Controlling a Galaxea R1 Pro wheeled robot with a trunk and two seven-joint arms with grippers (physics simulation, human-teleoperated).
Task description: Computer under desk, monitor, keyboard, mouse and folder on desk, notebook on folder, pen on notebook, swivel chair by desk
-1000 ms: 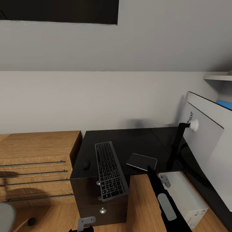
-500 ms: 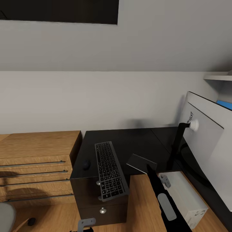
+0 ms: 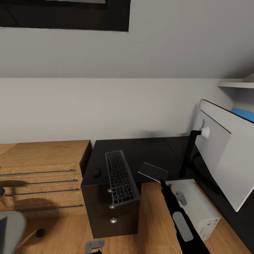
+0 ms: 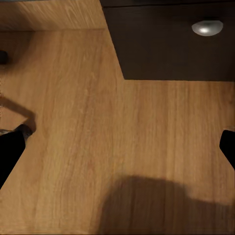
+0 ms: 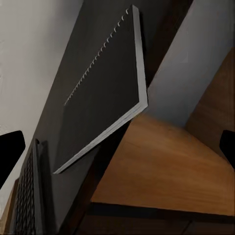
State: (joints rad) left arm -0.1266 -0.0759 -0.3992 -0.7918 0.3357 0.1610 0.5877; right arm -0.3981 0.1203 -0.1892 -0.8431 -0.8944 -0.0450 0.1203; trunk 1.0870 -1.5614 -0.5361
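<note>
Lengthwise, keyboard [image 3: 120,177] overhangs desk [image 3: 141,151] edge toward robot; tools' opening unclear.

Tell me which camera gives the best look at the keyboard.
The head view: the keyboard shows whole on the desk, its near end jutting past the desk edge, a dark mouse beside it. The right wrist view catches a sliver of its keys at the frame's corner. The left wrist view looks at wood floor.
</note>
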